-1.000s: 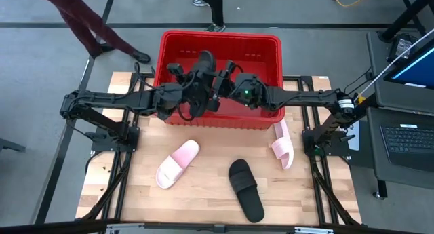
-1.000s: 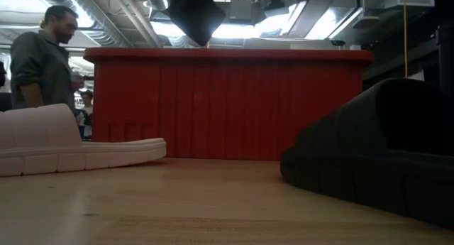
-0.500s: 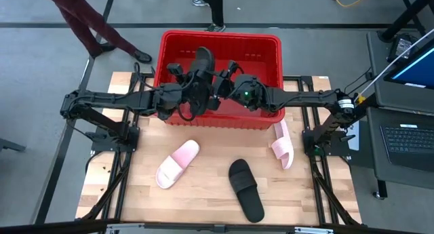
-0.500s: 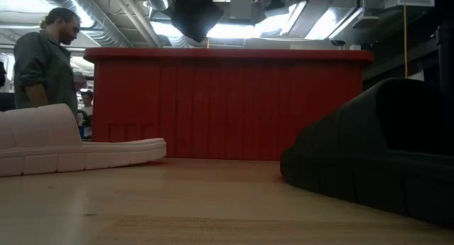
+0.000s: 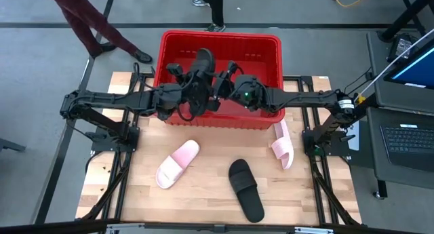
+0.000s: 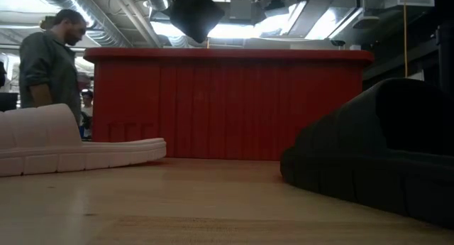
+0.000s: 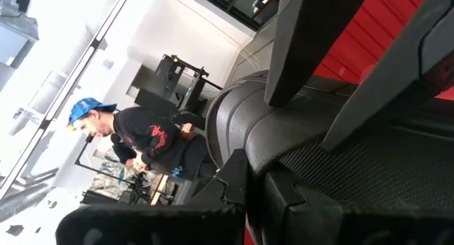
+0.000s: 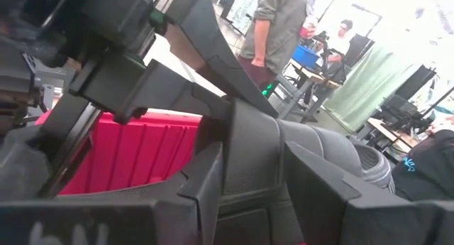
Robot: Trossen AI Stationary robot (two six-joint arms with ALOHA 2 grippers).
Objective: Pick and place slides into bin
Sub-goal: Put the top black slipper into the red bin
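Note:
A black slide (image 5: pixel 203 60) is held in the air over the red bin (image 5: pixel 268 47), standing on end. Both grippers meet at its lower part. My left gripper (image 5: pixel 192 88) comes from the table's left and my right gripper (image 5: pixel 225 79) from the right, the left shut on it, the right part open around it. In the low view the slide (image 6: pixel 195 14) shows above the bin's rim (image 6: pixel 227 55). On the table lie a pale pink slide (image 5: pixel 178 163), a second black slide (image 5: pixel 245 189), and another pink slide (image 5: pixel 283 144) on its side by the bin's near right corner. My left gripper is shut on the lower part of the black slide (image 7: pixel 369 167), coming level from the table's left; its own body hides the place of contact. The slide is lifted clear, standing steeply above the bin. My right gripper has the slide's edge (image 8: pixel 255 153) between its two fingers (image 8: pixel 206 192), coming level from the table's right. The slide rises past the fingers, clear of the bin.
The bin stands at the table's far edge, its near wall (image 6: pixel 227 106) between the arms and the loose slides. A person (image 6: pixel 46 67) stands behind the table on the left; more legs show beyond the bin (image 5: pixel 102 30).
The person behind the table has stepped a little to the right in the low view. The arms and the held black slide have kept about still.

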